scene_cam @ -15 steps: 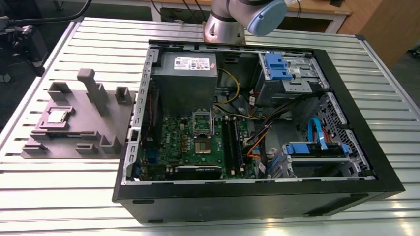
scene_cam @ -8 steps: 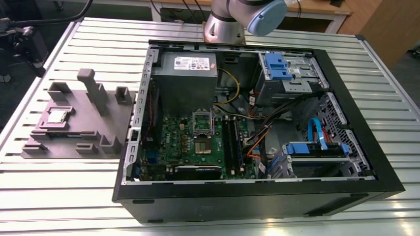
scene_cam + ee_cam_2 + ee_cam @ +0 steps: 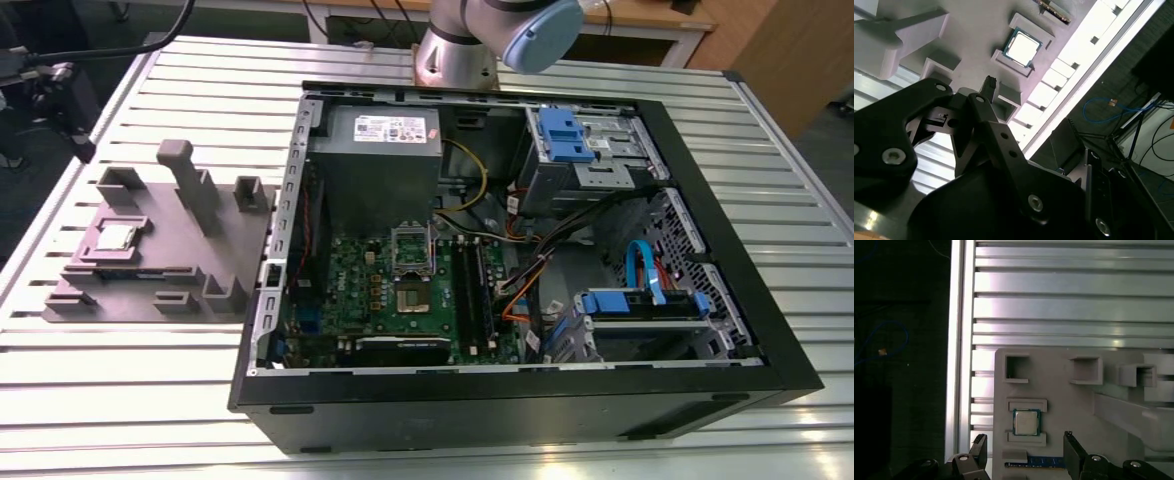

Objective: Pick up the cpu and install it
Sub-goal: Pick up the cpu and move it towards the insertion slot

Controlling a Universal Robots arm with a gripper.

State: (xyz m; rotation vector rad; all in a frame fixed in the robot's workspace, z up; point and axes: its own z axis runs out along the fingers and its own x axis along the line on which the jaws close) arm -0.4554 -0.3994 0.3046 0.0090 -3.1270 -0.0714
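Note:
The cpu (image 3: 118, 236) is a small silver square lying flat in a shallow recess of the grey-mauve fixture block (image 3: 160, 262), on the exterior view's left. In both wrist views it shows from above (image 3: 1026, 422) (image 3: 1023, 47). My gripper (image 3: 1025, 436) hovers over the block, open, its two dark fingers (image 3: 979, 446) spread wider than the chip and apart from it. Nothing is held. Inside the open computer case (image 3: 694, 190), the dark square socket (image 3: 408, 296) sits on the green motherboard.
The block has upright posts (image 3: 180, 170) and raised pockets around the chip. A grey power-supply box (image 3: 380, 150), blue drive cages (image 3: 574, 135) and loose cables (image 3: 534, 270) crowd the case. The slatted metal table (image 3: 1069, 305) ends close beside the block.

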